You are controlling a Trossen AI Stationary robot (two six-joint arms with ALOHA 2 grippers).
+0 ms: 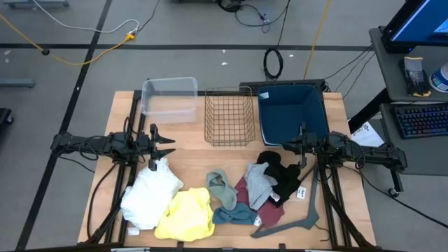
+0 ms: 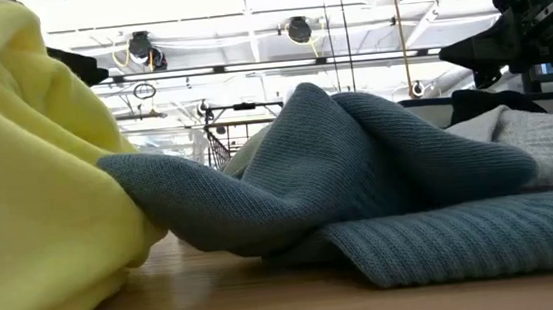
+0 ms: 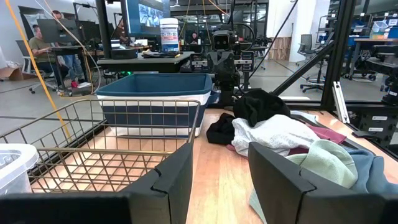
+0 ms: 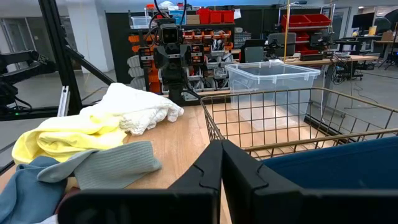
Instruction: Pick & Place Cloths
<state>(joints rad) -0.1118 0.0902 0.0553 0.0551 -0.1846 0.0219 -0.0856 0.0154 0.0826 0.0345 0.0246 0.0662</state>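
Three containers lined up along the far edge of the tabletop (image 1: 350, 203): clear plastic bin (image 1: 170, 98), wire basket (image 1: 229, 116), blue tub (image 1: 292, 113). Bare wood between that row and the cloths, open for both arms.

Left gripper (image 1: 170, 145) above the tabletop in front of the clear bin, just beyond the white cloth (image 1: 148, 192), fingers (image 3: 168, 183) spread with a clear gap, nothing held. Right gripper (image 1: 288, 146) by the tub's near edge, over the black cloth (image 1: 281, 176), fingers (image 4: 205, 171) pressed together, empty.

Cloths heaped along the near half: white, soft and crumpled, at left; yellow cloth (image 1: 186, 215) touching it, close to the near edge. Middle pile overlapping: grey-green cloth (image 1: 220, 185), blue ribbed knit (image 2: 358, 168), maroon cloth (image 1: 246, 191), light grey cloth (image 1: 260, 183), black on top at right. Rigid dark hanger (image 1: 294, 222) just beside the pile, near the front right corner.
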